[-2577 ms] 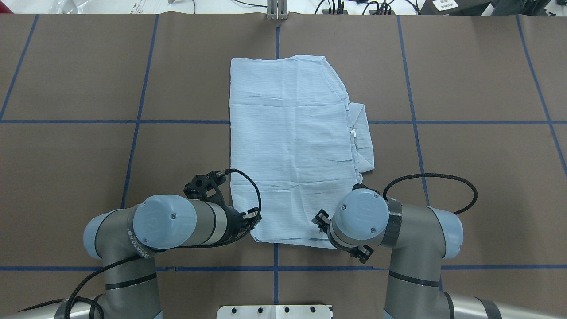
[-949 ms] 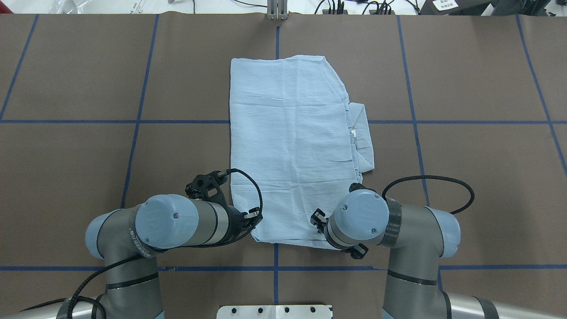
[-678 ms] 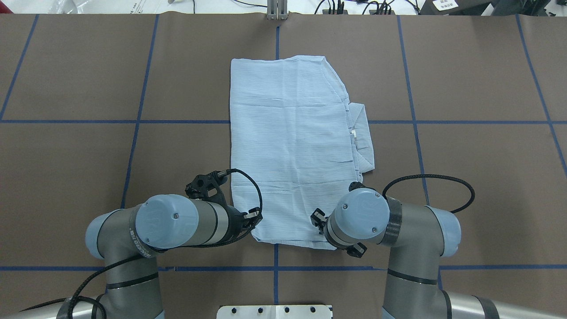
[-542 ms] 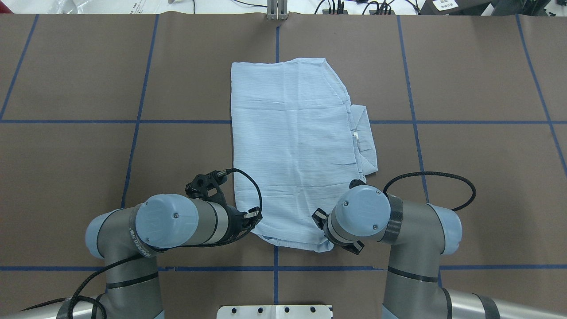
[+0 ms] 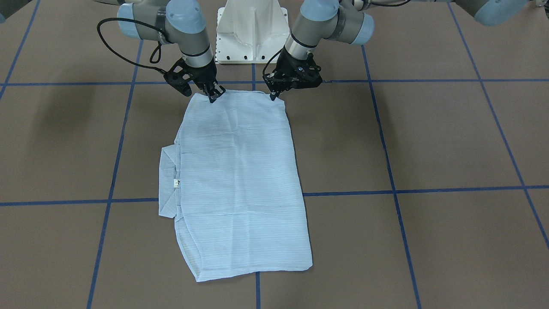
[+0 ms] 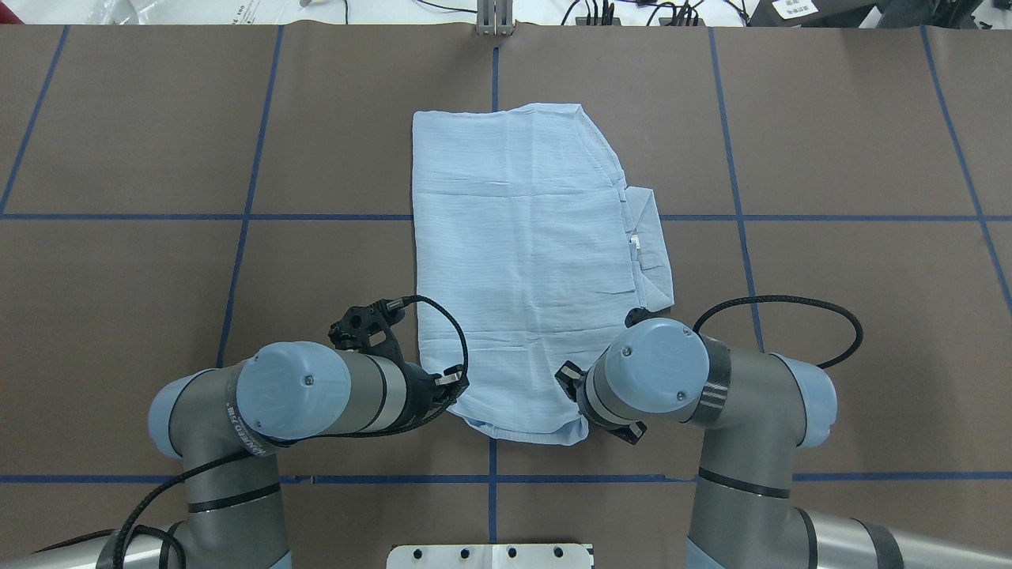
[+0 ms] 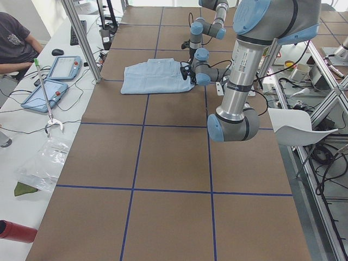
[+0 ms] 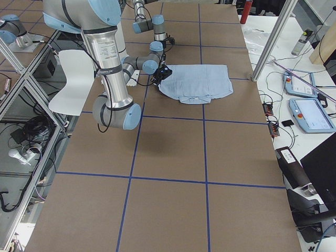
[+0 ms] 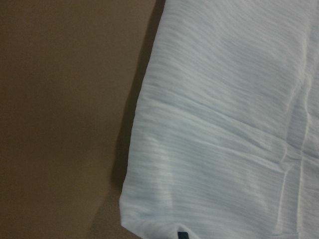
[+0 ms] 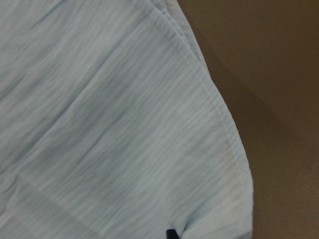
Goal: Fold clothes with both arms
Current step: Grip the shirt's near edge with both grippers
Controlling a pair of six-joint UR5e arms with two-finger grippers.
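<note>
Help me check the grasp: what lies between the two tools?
Only the shirt: its robot-side edge spans from the left tool to the right tool, seen in the front-facing view.

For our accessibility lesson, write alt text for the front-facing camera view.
A pale blue, finely striped collared shirt lies folded on a brown table with blue grid lines; the silver-grey left arm and right arm each pinch one corner nearest the robot in black jaws.

Pale blue shirt (image 5: 240,180) on table (image 5: 429,141), left arm's fingers (image 5: 272,96) and right arm's fingers (image 5: 212,98) on its corners
</note>
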